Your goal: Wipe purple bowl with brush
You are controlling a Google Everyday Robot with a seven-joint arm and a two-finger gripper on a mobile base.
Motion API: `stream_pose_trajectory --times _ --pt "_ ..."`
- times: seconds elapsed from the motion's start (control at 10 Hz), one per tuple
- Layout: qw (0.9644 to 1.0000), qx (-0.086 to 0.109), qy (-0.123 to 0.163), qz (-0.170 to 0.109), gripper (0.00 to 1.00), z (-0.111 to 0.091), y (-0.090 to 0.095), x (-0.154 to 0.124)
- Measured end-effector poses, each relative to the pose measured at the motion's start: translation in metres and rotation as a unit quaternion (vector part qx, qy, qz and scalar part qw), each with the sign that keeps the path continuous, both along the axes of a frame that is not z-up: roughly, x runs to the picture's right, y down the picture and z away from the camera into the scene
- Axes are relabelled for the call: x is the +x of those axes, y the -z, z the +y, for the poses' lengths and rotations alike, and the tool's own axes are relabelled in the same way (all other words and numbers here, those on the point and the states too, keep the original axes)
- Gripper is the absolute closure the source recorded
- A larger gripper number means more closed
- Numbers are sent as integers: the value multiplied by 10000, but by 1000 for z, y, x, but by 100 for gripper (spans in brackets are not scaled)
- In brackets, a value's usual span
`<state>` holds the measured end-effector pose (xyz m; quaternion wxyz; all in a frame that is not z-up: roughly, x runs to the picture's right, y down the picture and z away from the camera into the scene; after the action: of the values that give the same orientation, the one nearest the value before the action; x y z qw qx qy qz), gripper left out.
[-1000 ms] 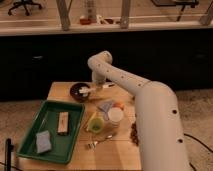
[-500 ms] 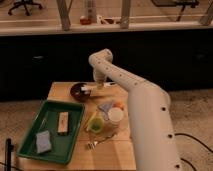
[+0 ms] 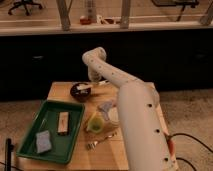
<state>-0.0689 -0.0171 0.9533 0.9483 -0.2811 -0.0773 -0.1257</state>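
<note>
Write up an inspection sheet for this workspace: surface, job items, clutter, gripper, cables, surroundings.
Surface: light wooden table.
Job's things: purple bowl at the table's far side; whitish brush held over it.
Clutter: green tray on the left, holding a blue-grey sponge and a tan block; yellow-green cup, white container and fork near the middle.
Gripper: gripper just above the bowl's far right rim, holding the brush.
Cables: dark cable on the floor, right of the table.
Surroundings: dark cabinet front behind the table.
</note>
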Motion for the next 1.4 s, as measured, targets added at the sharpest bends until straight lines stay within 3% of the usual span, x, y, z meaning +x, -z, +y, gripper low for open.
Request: stream_pose_trajectory --times 0.4,0.8,1.0,1.4 --pt "9993 9 358 -143 100 18 15 -12" --pt "9997 -60 239 68 100 31 24 27" --pt "9995 -74 169 238 100 28 23 45" --pt "9990 -36 171 411 100 6 9 45"
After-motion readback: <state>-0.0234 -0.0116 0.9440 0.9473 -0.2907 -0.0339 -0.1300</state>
